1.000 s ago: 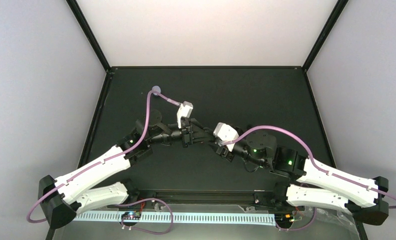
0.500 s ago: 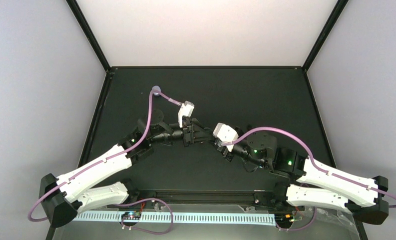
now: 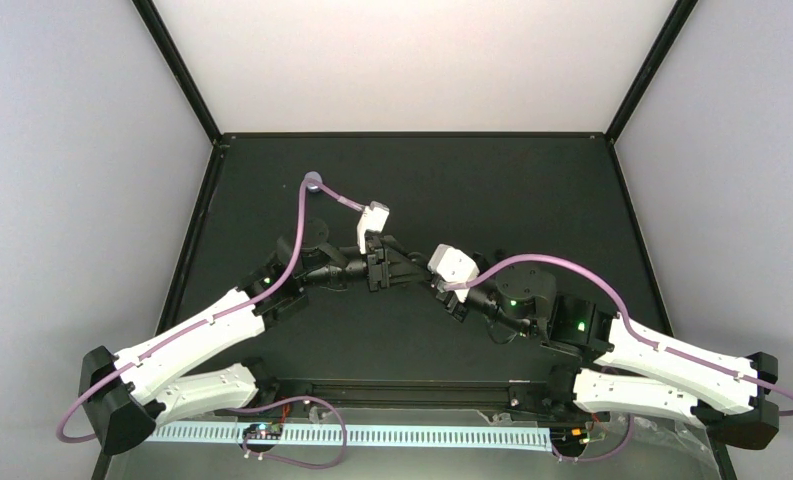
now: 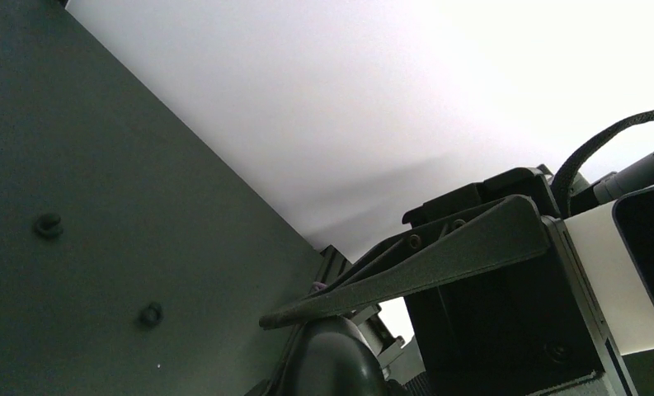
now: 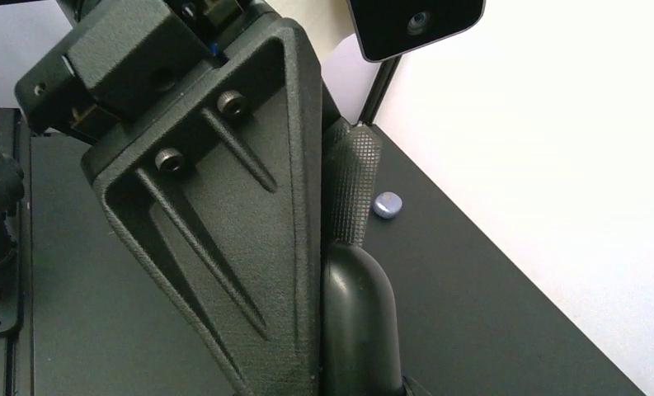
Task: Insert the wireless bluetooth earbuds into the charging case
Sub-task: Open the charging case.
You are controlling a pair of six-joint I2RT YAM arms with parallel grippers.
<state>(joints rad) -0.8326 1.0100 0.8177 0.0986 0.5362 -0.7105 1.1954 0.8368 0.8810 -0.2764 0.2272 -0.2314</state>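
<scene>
Well, I have both arms brought together over the middle of the desk (image 3: 492, 190). From above, the left jaws (image 3: 404, 272) and the right jaws (image 3: 430, 284) meet tip to tip, so close that I cannot say whether they touch.

The charging case (image 3: 314, 181) is the glossy black rounded piece between the jaws; a small round lilac piece lies towards the back left corner of the desk, well apart from both pairs of jaws. The left arm's lilac cable (image 3: 298, 225) runs right up to it in the top view. In the right wrist view the lilac piece sits flat on the desk just beyond a textured fingertip (image 5: 352, 186), near the foot of the white wall.

The left arm's big ribbed finger (image 5: 216, 206), with its two screws, fills most of that view. In the left wrist view the right arm's dark finger (image 4: 439, 247) crosses the frame.

Whether either pair of jaws is apart or closed, I cannot tell. I cannot make out the earbuds in any view.
</scene>
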